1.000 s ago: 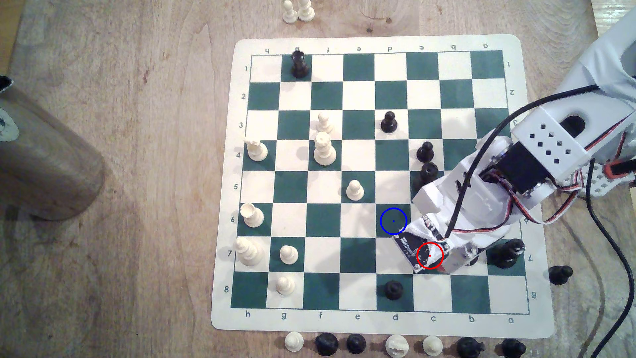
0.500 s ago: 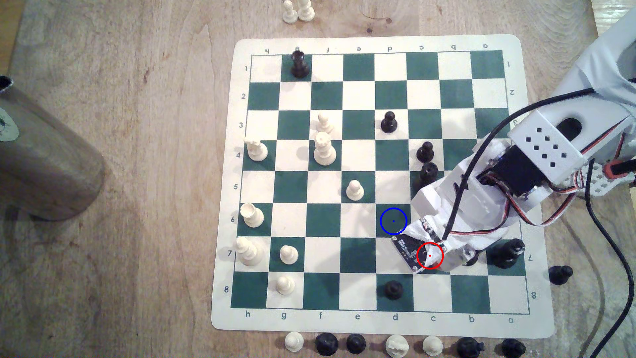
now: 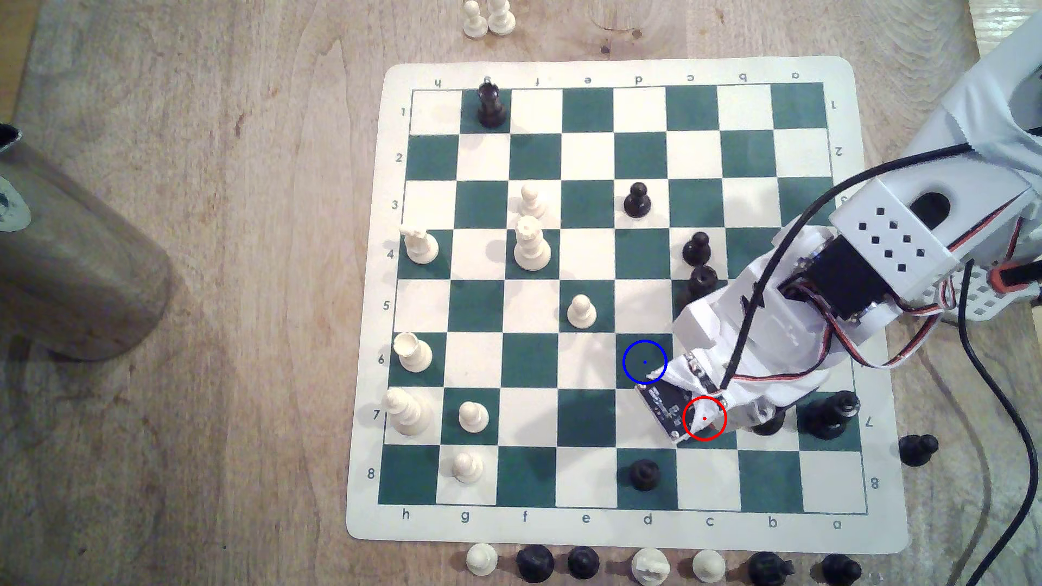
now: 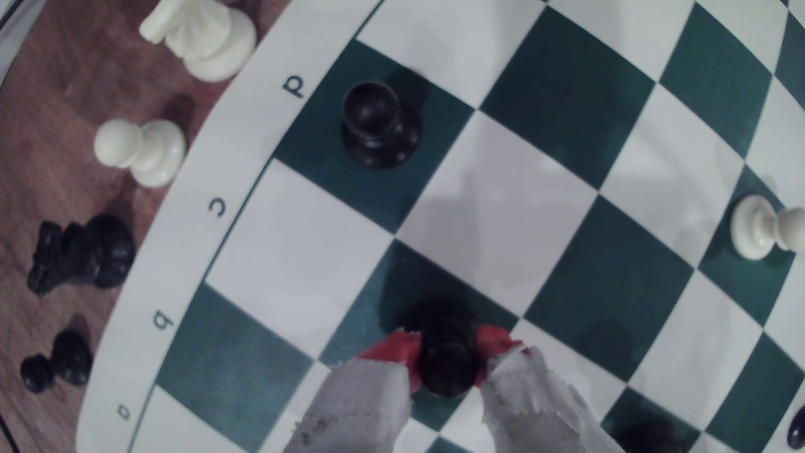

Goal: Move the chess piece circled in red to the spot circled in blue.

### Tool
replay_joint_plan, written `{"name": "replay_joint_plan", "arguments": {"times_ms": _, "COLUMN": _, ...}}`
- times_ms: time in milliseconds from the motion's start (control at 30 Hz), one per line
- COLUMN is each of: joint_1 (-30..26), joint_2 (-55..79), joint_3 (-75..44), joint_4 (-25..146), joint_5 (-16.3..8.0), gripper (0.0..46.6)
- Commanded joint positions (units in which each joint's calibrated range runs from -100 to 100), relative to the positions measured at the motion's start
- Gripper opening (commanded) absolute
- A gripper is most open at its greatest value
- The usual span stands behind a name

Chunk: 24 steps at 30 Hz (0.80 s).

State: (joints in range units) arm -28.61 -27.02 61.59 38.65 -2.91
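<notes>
Cloth-wrapped and red-tipped, the tool (image 4: 448, 353) in the wrist view is clenched on the black pawn (image 4: 448, 361), one red fingertip (image 4: 392, 350) pressed to each side of its round head. The pawn stands on a dark green square of the chessboard (image 4: 305, 261), diagonally apart from another black piece (image 4: 379, 124) on the green square by the letter d. In the exterior view, the arm (image 3: 789, 315) reaches in from the exterior view's right over the board (image 3: 620, 304) on the wooden desk (image 3: 225, 338); its wrist covers the red ring (image 3: 704, 418), hiding the pawn. The blue-ringed green square (image 3: 644, 362) lies just beside, diagonally up toward the exterior view's left, with a cloth corner overlapping its ring.
</notes>
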Motion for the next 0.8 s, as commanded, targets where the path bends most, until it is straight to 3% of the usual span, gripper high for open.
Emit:
{"name": "replay_joint_plan", "arguments": {"times_ms": 0, "joint_1": -1.4, "joint_2": -3.4, "joint_3": -1.9, "joint_4": 1.8, "joint_5": -0.9, "gripper": 0.4}}
{"name": "replay_joint_plan", "arguments": {"times_ms": 167, "joint_1": -2.4, "joint_2": -9.1, "joint_3": -4.7, "joint_4": 6.8, "joint_5": -1.9, "gripper": 0.4}}
{"name": "replay_joint_plan", "arguments": {"times_ms": 433, "joint_1": 0.8, "joint_2": -16.4, "joint_3": -10.7, "joint_4": 14.5, "joint_5": -2.1, "gripper": 0.4}}
{"name": "replay_joint_plan", "arguments": {"times_ms": 767, "joint_1": 7.4, "joint_2": -10.7, "joint_3": -12.1, "joint_4": 11.2, "joint_5": -2.1, "gripper": 0.4}}
